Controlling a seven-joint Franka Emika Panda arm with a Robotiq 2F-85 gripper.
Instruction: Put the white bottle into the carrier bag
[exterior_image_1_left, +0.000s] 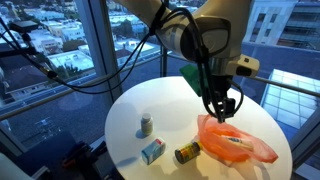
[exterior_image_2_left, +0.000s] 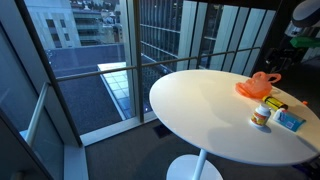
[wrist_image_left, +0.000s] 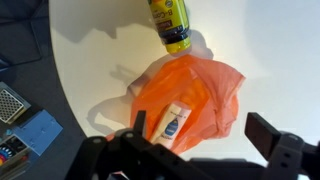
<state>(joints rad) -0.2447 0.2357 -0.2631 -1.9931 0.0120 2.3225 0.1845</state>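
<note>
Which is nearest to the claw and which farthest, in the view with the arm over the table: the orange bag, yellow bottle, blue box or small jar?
1. the orange bag, directly under the claw.
2. the yellow bottle, lying just beside the bag.
3. the blue box and the small jar, across the table from the bag: too close to call.

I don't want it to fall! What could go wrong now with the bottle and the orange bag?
1. The bag lies near the table edge, so a nudge from the open gripper might push it off.
2. The white bottle lies on the floppy bag and might slide out.
3. The yellow bottle lies on its side beside the bag and may roll if bumped.
</note>
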